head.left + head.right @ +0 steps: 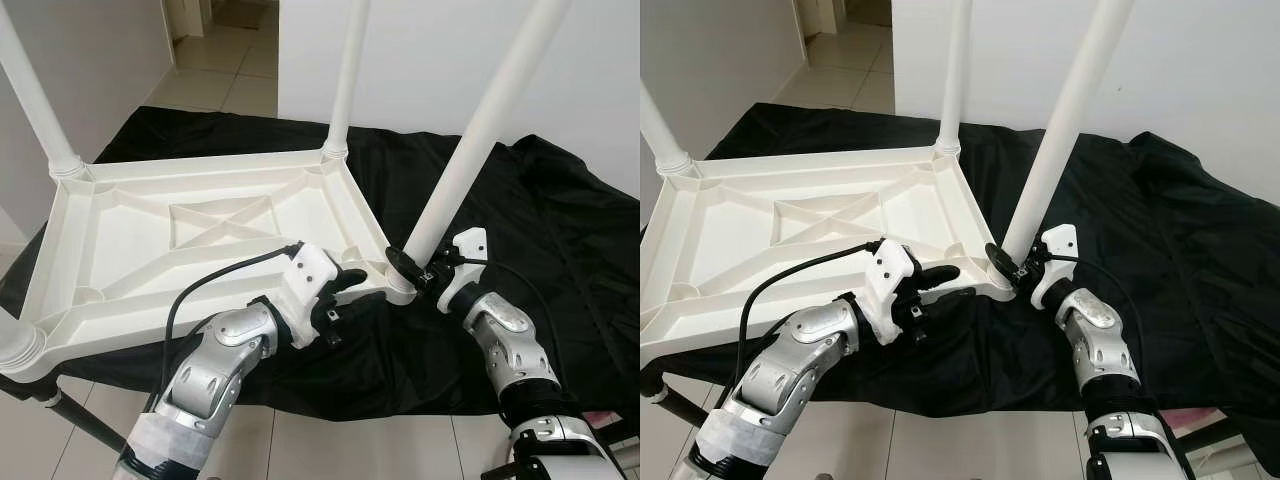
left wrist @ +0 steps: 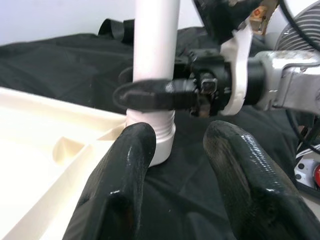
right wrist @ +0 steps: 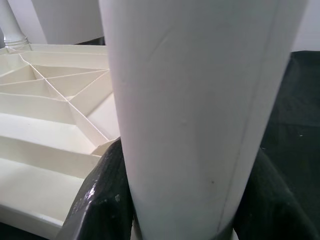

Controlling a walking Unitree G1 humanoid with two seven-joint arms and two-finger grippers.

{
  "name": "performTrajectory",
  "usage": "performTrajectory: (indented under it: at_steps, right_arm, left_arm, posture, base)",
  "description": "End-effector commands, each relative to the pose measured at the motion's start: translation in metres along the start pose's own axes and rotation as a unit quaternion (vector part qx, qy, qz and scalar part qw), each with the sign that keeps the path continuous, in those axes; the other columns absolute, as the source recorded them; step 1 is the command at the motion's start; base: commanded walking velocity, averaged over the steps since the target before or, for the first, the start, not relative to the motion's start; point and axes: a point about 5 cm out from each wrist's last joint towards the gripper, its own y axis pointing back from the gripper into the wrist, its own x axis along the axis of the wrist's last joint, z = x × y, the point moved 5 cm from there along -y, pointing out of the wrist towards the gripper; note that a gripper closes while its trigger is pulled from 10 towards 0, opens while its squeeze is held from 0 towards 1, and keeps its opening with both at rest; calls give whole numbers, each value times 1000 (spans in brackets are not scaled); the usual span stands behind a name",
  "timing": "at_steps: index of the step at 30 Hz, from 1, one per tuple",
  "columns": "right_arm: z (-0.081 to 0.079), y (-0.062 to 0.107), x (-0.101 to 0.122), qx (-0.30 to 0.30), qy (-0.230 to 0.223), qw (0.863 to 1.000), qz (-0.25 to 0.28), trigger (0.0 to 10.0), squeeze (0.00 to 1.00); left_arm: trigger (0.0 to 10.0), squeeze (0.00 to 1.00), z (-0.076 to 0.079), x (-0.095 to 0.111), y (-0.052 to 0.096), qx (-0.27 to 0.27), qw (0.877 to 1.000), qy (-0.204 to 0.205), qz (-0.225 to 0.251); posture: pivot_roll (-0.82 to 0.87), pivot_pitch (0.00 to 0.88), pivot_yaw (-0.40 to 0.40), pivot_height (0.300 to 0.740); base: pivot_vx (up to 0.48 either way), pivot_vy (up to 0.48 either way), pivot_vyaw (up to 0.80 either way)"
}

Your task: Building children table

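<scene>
While the white plastic children's table top [image 1: 200, 240] lay upside down on the black cloth-covered counter [image 1: 560, 230], ribs showing, the right gripper [image 1: 408, 262] had its black fingers closed around the base of the near white tubular leg [image 1: 470, 150], just above its corner socket. That leg leaned off vertical. Left gripper [image 1: 340, 290] sat at the near rim beside the same corner, fingers [image 2: 125, 165] parted, holding nothing. Other legs [image 1: 348, 75] stood upright in their corners.
</scene>
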Motion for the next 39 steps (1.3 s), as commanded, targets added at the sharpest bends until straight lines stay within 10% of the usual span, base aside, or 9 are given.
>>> performTrajectory:
  at_steps: [1,14,26,39]
  right_arm:
    - [-8,3,-16,3,-16,1000,-18,10000,0]
    - [4,11,-22,-179,-29,983,-6,10000,0]
    - [-8,28,-35,-405,-67,912,-18,10000,0]
    - [-24,11,-17,-344,-72,936,14,10000,0]
  left_arm:
    - [10000,0,-1,-1,-3,-2,1000,-10,-2]
    - [10000,0,1,-16,1,0,1000,-13,-18]
    - [10000,0,-10,-17,4,30,999,-12,-18]
    - [10000,0,-27,-14,11,107,994,-13,-12]
  posture:
    - [-19,0,-65,740]
    - [-24,0,-53,740]
    - [-4,0,-53,740]
    - [12,0,-76,740]
  base:
    - [0,0,0]
    - [0,0,0]
    - [0,0,0]
    - [0,0,0]
